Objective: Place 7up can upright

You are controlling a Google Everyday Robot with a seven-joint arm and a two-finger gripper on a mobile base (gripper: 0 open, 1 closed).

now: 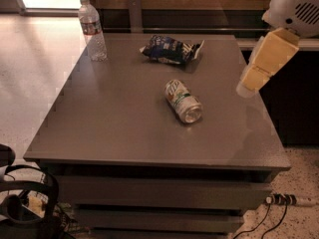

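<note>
7up can (183, 101) lies on its side mid table (99, 133), long axis far-left to near-right, silver end twd camera. Gripper (247, 86) hangs above right edge, right of can; fully open.

Grey table (114, 123) carries three things. 7up can (183, 101) on its side near centre. Dark blue snack bag (171, 50) flat behind it. Water bottle (92, 30) upright, far left corner. My gripper (22, 203) upper right, above table's right edge.

shiny metal 7up can (183, 101) on matt table (114, 118), plastic gripper (249, 83) at right.
</note>
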